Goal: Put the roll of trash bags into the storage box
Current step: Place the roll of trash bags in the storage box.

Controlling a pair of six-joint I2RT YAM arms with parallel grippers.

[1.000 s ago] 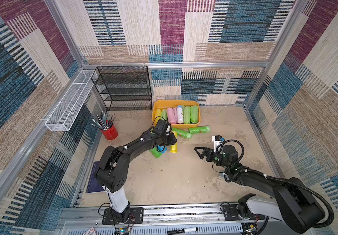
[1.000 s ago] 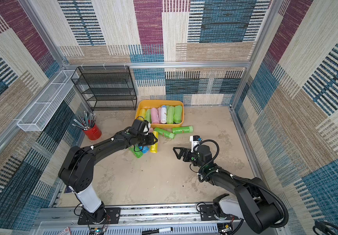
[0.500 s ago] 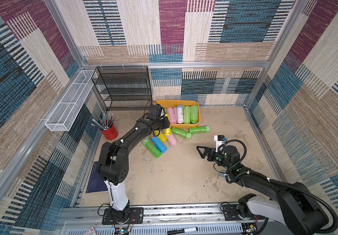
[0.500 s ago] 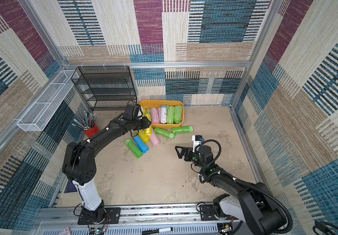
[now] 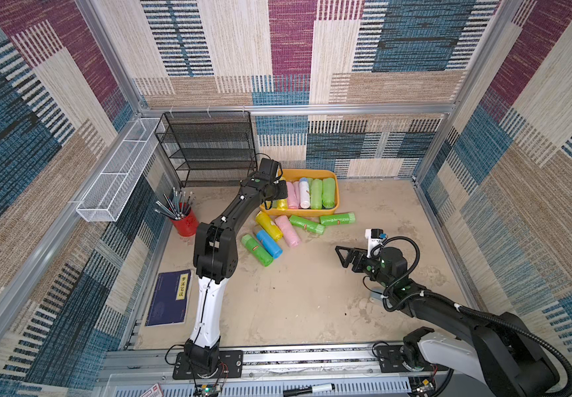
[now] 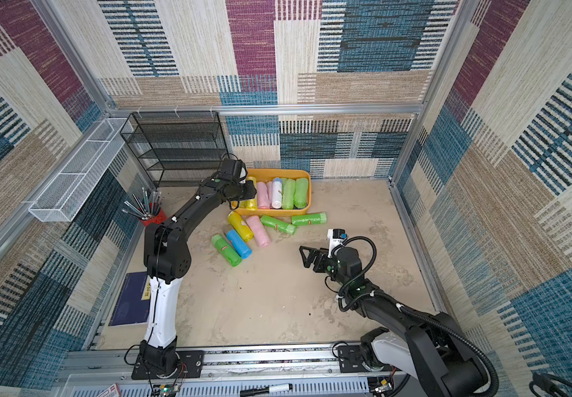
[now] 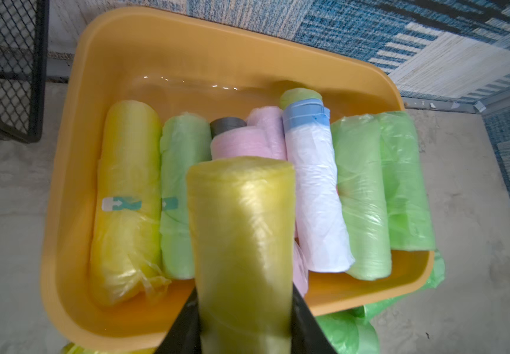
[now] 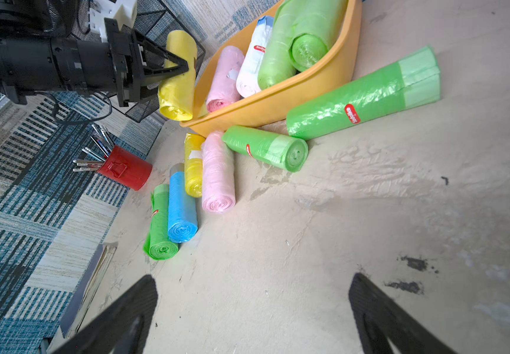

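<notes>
Left gripper (image 7: 244, 289): jaws pinch a yellow roll of trash bags (image 7: 241, 233) across its width, with a black finger (image 7: 183, 321) on each side. The roll is held in the air, lengthwise over the front rim of the storage box (image 7: 63, 184), toward the end nearest the black mesh rack (image 5: 209, 151). Its far end reaches over the pink rolls (image 7: 247, 144) inside the box. Cannot tell whether it touches them.

Inside the box, side by side from the rack end:
- a second yellow roll (image 7: 125, 199)
- a pale green roll (image 7: 183, 196)
- the pink rolls
- a white roll with a blue band (image 7: 312, 196)
- two bright green rolls (image 7: 361, 196), at the end farthest from the rack

On the floor in front of the box:
- a long green roll (image 5: 337, 219) lies along the front wall
- a shorter green roll (image 5: 307, 225) lies just beside it
- a little farther out is a cluster of a loose yellow roll (image 5: 269, 225), a loose pink roll (image 5: 288, 231), a blue roll (image 5: 269, 244) and a green labelled roll (image 5: 257, 250)

Right gripper (image 8: 253, 277): jaws spread wide with nothing between them. It sits above bare floor, well apart from the box on its front side, facing the loose rolls.

A red cup of pens (image 5: 185, 223) stands off the rack end of the box, well apart from it.
</notes>
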